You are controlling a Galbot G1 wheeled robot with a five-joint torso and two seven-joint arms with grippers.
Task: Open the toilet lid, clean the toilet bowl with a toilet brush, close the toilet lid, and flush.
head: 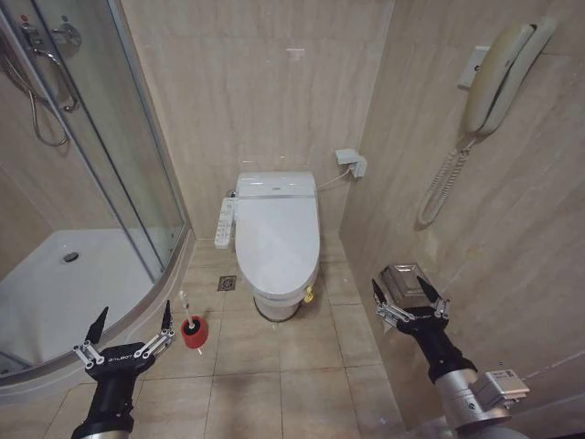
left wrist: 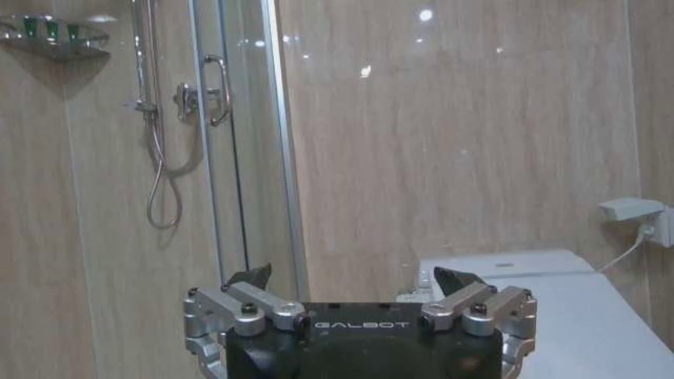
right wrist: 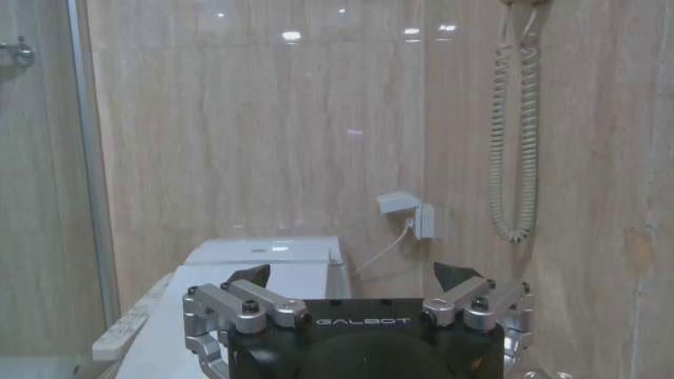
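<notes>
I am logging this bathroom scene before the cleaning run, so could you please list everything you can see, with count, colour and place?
toilet lid: one, white, shut over the toilet bowl, at the back wall.
button panel: one, white, along the bowl's side toward the shower.
toilet brush: one, white handle, standing in a red cup on the floor, between shower and toilet.
floor drain: one, grey, beside the toilet base.
shower cabin: one, glass, left.
wall phone: one, cream, coiled cord, right wall.
wall socket: one, white, to the right of the toilet.
metal box: one, silver, right wall, low.
left pincer: open, empty, near the brush.
right pincer: open, empty, by the metal box.
</notes>
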